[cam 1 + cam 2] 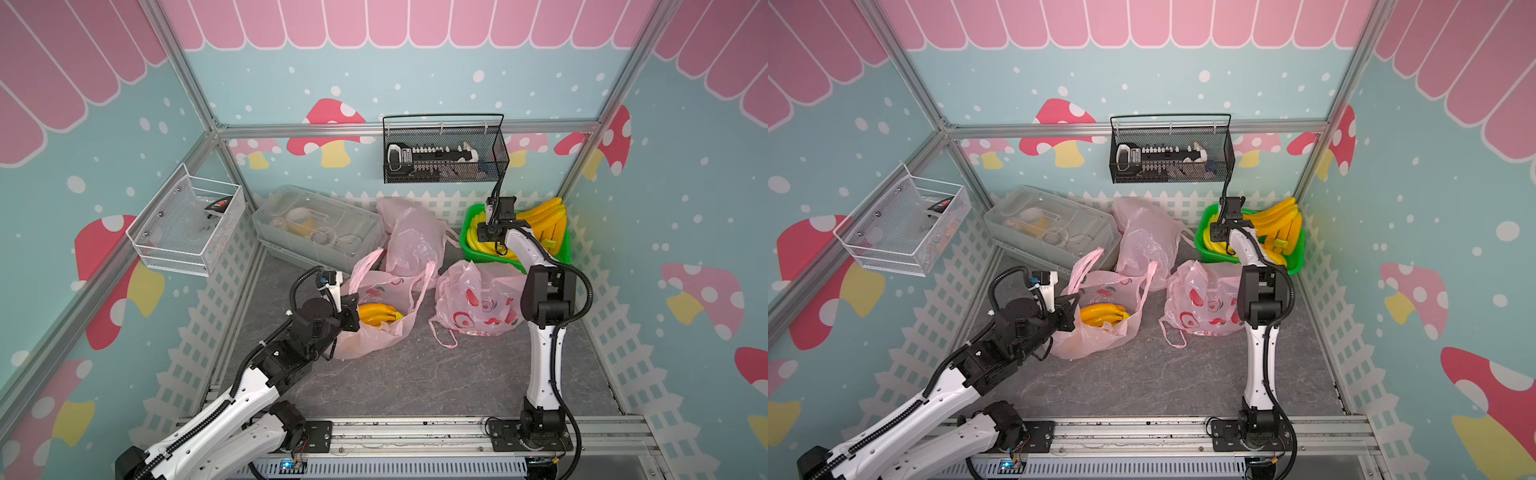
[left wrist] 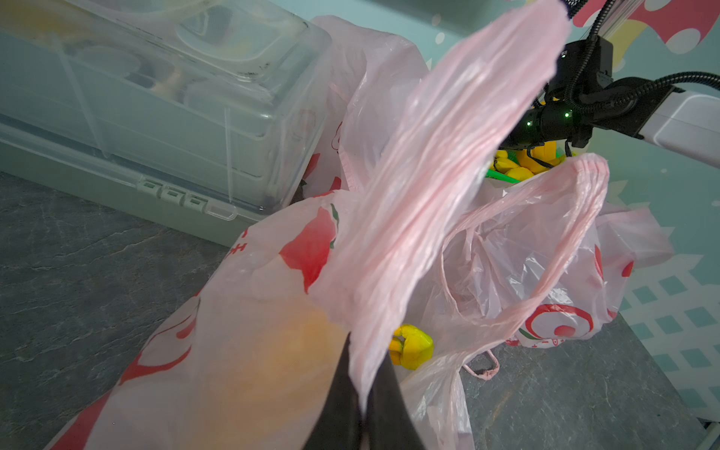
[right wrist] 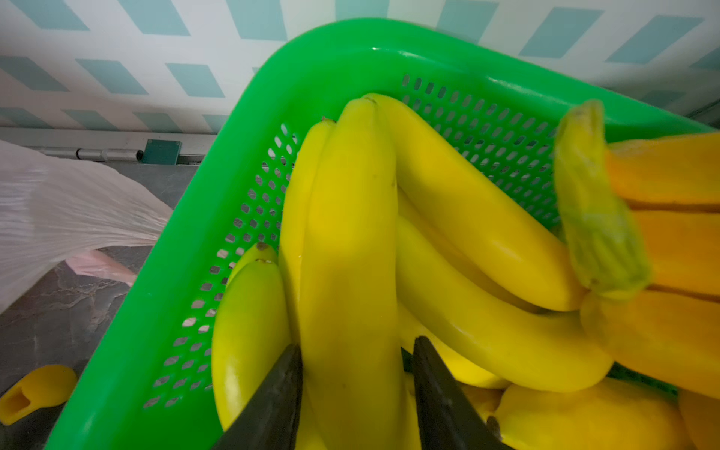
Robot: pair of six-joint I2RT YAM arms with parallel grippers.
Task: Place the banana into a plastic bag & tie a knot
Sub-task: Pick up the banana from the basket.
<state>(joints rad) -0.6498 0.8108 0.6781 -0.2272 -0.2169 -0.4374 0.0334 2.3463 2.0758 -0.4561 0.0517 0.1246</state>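
Observation:
A pink plastic bag (image 1: 374,336) (image 1: 1096,338) lies open on the grey floor with a bunch of yellow bananas (image 1: 378,314) (image 1: 1102,314) inside. My left gripper (image 1: 353,309) (image 2: 366,346) is shut on the bag's near handle (image 2: 448,175), holding it up; the other handle (image 2: 576,233) stands loose. My right gripper (image 1: 496,247) (image 3: 358,343) reaches down into the green basket (image 1: 467,220) (image 3: 163,272) at the back right. Its jaws are closing around one yellow banana (image 3: 350,233) that lies among several others.
A clear lidded box (image 1: 316,228) stands at the back left. Two more pink bags (image 1: 411,241) (image 1: 478,303) lie between the open bag and the basket. A black mesh basket (image 1: 444,153) and a white wire basket (image 1: 187,224) hang on the walls.

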